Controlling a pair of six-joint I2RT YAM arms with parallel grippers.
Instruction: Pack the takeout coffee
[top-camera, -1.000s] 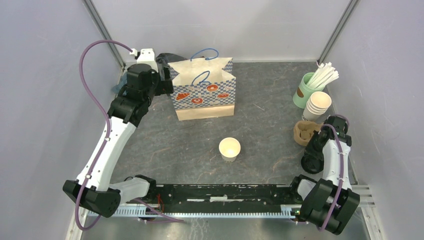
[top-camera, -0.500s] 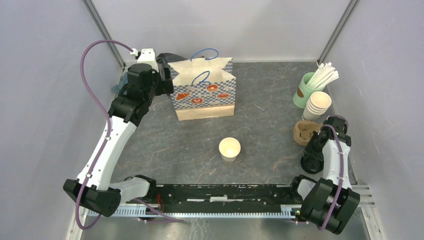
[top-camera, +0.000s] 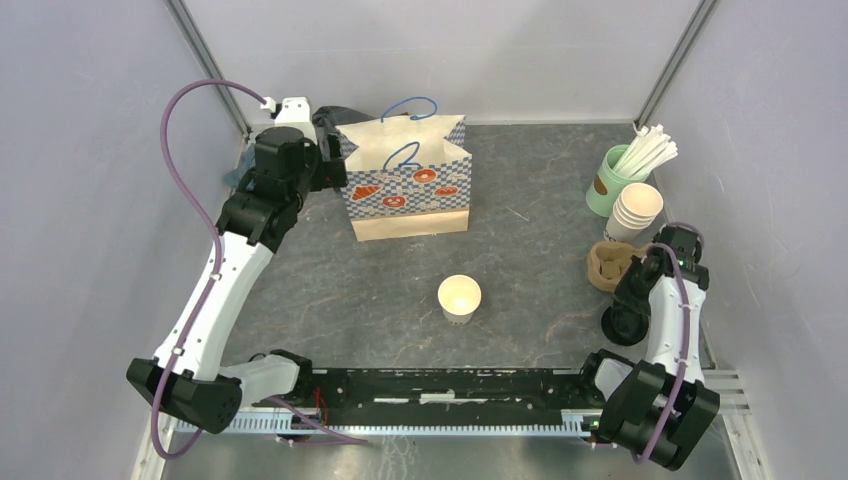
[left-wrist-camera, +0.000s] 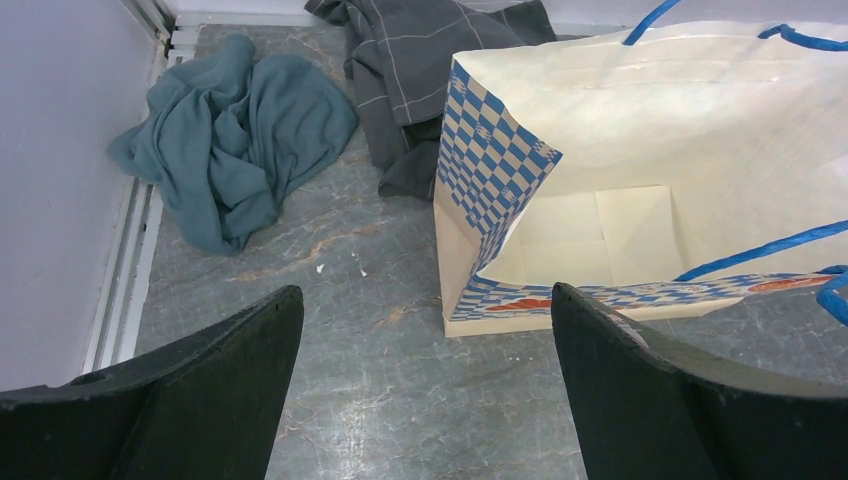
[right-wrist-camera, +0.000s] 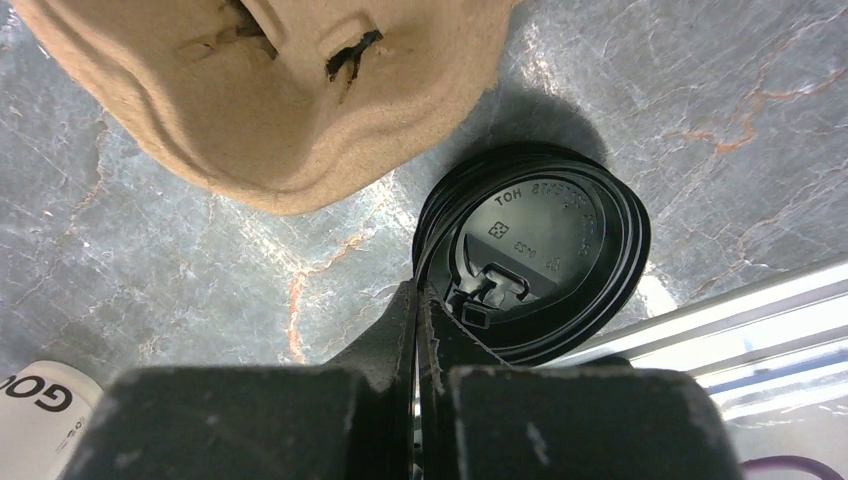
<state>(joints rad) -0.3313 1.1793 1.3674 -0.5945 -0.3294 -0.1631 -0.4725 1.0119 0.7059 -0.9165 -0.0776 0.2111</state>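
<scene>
Grey tabletop (top-camera: 540, 200): our R gripper (right-wrist-camera: 419, 288) pinches the black lid (right-wrist-camera: 545, 250) by its rim, L gripper (left-wrist-camera: 425, 295) wide open. Lid's prob. light, thin, slick; edge grip suits.

We see a paper bag (top-camera: 405, 185) with blue checks and blue handles, standing open at the rear of the grey surface (top-camera: 530, 260). Beside its left end lie a crumpled teal cloth (left-wrist-camera: 235, 150) and a dark grey cloth (left-wrist-camera: 420, 60). At right stand a mint-green cup (top-camera: 606, 185) of white straws (top-camera: 648, 148), stacked lidless cream cups (top-camera: 634, 212) and a brown pulp carrier (top-camera: 606, 265).
</scene>
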